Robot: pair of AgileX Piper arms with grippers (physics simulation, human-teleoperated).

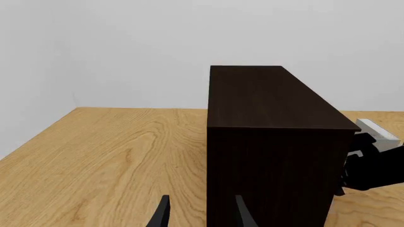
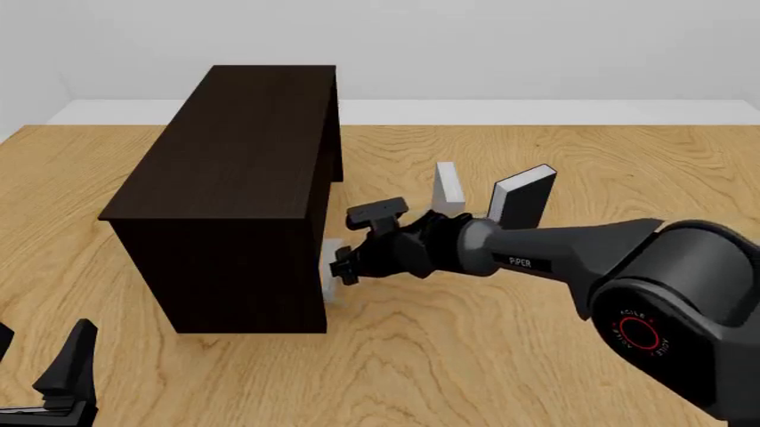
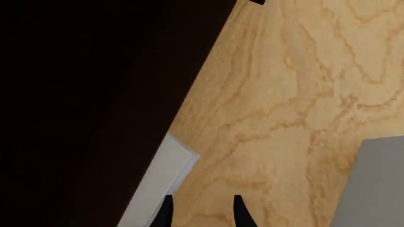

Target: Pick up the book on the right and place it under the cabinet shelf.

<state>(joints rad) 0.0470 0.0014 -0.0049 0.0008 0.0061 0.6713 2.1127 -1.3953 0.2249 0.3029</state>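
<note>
Step now: the putting-away part — the plain light-grey hardback book (image 2: 331,272) sits low at the open side of the big dark-brown wooden cabinet (image 2: 238,178), partly tucked in under it.
Where the book is: on the light wooden worktop (image 2: 475,356), at the bottom of the cabinet's right side. In the front view only a pale sliver of it shows past the dark wall. In the right wrist view a pale flat strip runs along the cabinet's dark edge.
Right tool (image 2: 343,263): it hangs just beside the pale sliver of book. In the right wrist view its two dark fingers (image 3: 165,213) stand apart with bare wood between them — it looks open and is not holding the book.
Left tool (image 2: 42,378): down in the near left corner, well apart from the book. Its fingers stand apart with nothing in between.
Other books: a second light-grey book (image 2: 448,189) and a black-covered book with white page edges (image 2: 522,197) stand on the worktop behind the right arm (image 2: 570,253), both leaning.
How far along: I think nearly done, but I cannot tell how deep the book has gone in.
Next move: probably pull the right tool straight back from the cabinet. It should go slowly, so it does not drag the book out or bump the two standing books.
</note>
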